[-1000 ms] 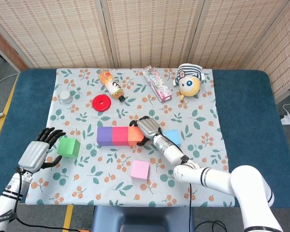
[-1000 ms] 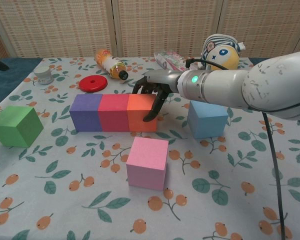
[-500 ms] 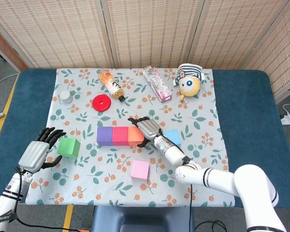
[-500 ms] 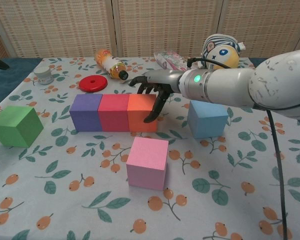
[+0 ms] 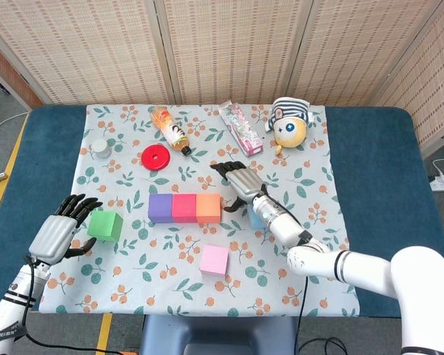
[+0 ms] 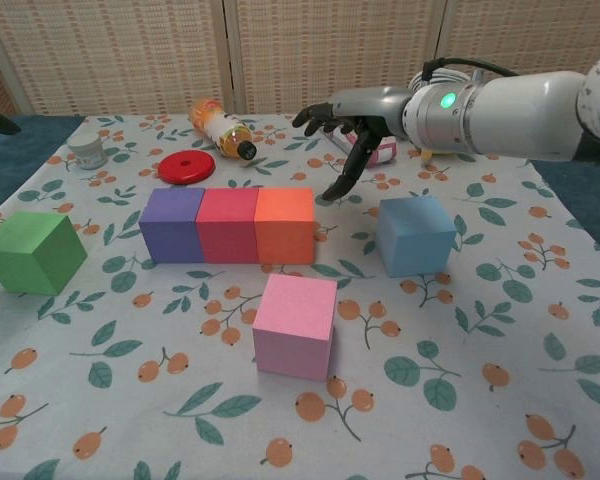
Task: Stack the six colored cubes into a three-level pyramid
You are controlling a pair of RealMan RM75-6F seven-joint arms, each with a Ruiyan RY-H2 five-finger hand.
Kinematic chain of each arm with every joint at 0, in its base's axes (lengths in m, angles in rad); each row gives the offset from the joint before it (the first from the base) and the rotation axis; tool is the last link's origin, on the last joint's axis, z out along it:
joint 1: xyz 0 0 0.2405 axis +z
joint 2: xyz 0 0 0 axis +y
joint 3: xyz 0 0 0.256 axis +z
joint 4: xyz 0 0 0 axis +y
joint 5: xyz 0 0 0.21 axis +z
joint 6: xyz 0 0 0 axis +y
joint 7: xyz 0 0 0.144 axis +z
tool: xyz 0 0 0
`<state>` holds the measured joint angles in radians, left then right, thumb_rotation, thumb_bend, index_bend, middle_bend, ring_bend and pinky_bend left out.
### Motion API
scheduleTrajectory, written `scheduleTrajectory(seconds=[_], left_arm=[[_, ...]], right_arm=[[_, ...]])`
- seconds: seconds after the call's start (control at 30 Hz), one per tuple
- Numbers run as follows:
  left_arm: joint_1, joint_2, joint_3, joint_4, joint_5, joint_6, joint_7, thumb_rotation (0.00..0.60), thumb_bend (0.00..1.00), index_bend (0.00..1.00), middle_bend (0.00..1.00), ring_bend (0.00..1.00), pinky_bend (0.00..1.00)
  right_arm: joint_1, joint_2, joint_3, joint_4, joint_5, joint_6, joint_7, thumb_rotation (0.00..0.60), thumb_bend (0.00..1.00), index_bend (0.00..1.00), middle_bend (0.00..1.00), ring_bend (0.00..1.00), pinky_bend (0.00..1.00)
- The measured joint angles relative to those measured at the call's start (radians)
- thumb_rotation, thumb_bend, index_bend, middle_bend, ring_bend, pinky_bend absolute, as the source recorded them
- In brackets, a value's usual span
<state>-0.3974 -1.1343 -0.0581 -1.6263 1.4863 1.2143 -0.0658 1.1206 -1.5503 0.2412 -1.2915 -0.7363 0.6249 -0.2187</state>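
The right hand [image 6: 355,125] hovers with fingers apart and empty above the cloth between the orange cube [image 6: 285,225], which ends a touching row with the red cube [image 6: 226,224] and purple cube [image 6: 172,224], and the blue cube [image 6: 414,235], while the left hand [image 5: 59,231], fingers apart, hovers near the green cube [image 5: 105,225].

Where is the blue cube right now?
The blue cube sits on the tablecloth right of the orange cube in the chest view, apart from it, below the raised right hand.
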Motion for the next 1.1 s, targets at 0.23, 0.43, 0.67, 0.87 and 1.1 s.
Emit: scheduleTrajectory(seconds=[0.23, 0.43, 0.67, 0.87, 1.1], left_arm=[[-0.001, 0.003, 0.0, -0.006, -0.009, -0.008, 0.006, 0.6, 0.36, 0.16, 0.11, 0.0, 0.06], [0.002, 0.003, 0.001, 0.0, -0.012, -0.007, -0.001, 0.6, 0.35, 0.16, 0.11, 0.0, 0.06], [0.003, -0.002, 0.003, 0.012, -0.009, -0.007, -0.013, 0.6, 0.35, 0.16, 0.11, 0.0, 0.06], [0.005, -0.004, 0.005, 0.023, -0.006, -0.005, -0.022, 0.6, 0.35, 0.16, 0.11, 0.0, 0.06], [-0.005, -0.003, 0.003, 0.036, -0.007, -0.023, -0.034, 0.6, 0.35, 0.16, 0.11, 0.0, 0.06]], right_arm=[[0.024, -0.054, -0.018, 0.09, 0.033, -0.017, -0.02, 0.6, 0.08, 0.0, 0.03, 0.0, 0.02], [0.041, -0.111, -0.024, 0.152, 0.034, -0.039, -0.017, 0.6, 0.09, 0.0, 0.03, 0.0, 0.02], [0.046, -0.143, -0.015, 0.172, 0.013, -0.044, 0.003, 0.6, 0.08, 0.0, 0.03, 0.0, 0.02], [0.05, -0.161, -0.009, 0.187, 0.0, -0.045, 0.01, 0.6, 0.08, 0.0, 0.03, 0.0, 0.02], [0.04, -0.137, -0.019, 0.163, -0.004, -0.033, -0.003, 0.6, 0.09, 0.0, 0.03, 0.0, 0.02]])
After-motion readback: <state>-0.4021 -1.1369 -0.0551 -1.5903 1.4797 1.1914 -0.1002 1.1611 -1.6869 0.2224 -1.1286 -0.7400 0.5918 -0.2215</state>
